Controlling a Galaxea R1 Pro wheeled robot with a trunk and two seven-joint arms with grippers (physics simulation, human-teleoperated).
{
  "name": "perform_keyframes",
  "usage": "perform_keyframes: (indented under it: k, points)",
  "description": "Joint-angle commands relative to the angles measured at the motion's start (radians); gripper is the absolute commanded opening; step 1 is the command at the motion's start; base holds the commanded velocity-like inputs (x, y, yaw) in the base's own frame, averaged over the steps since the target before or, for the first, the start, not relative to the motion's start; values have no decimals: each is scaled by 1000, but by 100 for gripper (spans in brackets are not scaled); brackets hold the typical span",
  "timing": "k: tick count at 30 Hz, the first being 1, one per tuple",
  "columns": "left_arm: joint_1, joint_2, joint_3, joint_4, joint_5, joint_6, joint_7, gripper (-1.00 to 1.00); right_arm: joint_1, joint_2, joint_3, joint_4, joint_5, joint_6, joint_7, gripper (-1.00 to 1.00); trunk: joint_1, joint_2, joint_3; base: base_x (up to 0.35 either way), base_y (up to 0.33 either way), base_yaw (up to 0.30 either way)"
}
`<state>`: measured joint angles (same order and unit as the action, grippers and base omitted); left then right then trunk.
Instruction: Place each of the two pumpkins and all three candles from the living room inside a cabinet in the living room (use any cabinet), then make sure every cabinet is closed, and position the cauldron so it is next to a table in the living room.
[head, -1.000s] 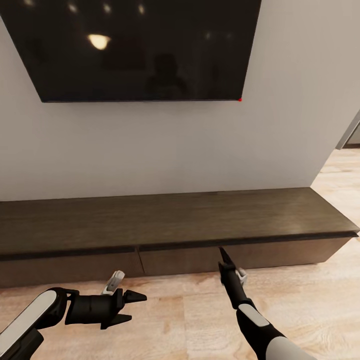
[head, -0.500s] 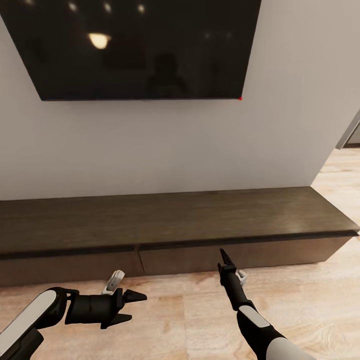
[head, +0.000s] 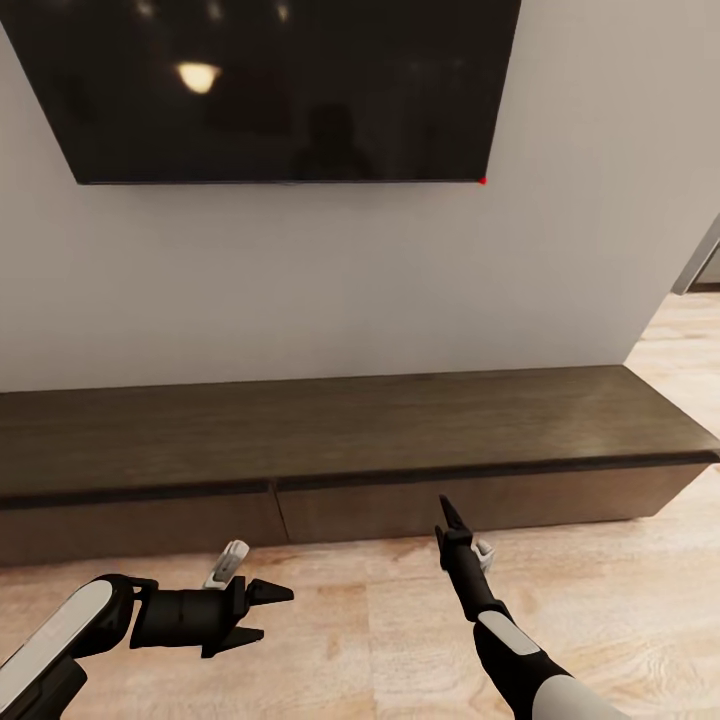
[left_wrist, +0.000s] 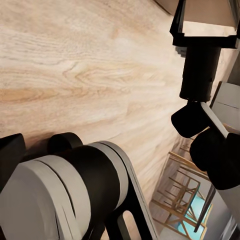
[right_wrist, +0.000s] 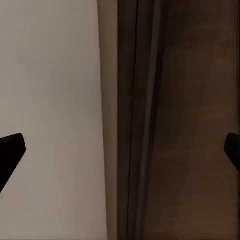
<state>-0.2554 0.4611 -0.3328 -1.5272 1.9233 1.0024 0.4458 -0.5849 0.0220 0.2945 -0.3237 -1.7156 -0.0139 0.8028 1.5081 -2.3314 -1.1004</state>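
Below the dark screen (head: 280, 90) on the wall, the cabinet (head: 350, 440) runs along the floor (head: 380, 620), its drawer fronts all shut. The right gripper (head: 447, 513) hovers just before the drawer front right of the centre seam, its fingers spread wide in the wrist view. The left gripper (head: 275, 612) hangs low over the floor, fingers apart and empty. I judge the step to be opening a drawer; next, the right fingers need to catch its top edge.
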Motion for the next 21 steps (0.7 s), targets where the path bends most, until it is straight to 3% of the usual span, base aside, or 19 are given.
perform_keyframes:
  k: [1, 12, 21]
  points:
    - [-1, 1, -1, -1, 11, -1, 10, 100, -1, -1, 8, 1, -10, -1, 4, 100, 4, -8, -4, 0, 0, 0]
    - [-1, -1, -2, -1, 14, -1, 10, 100, -1, -2, 8, 0, -10, -1, 5, 100, 46, -85, -38, 0, 0, 0]
    - [-1, 0, 0, -1, 14, -1, 10, 100, -1, -1, 8, 0, -10, -2, 6, 100, 46, -85, -38, 0, 0, 0]
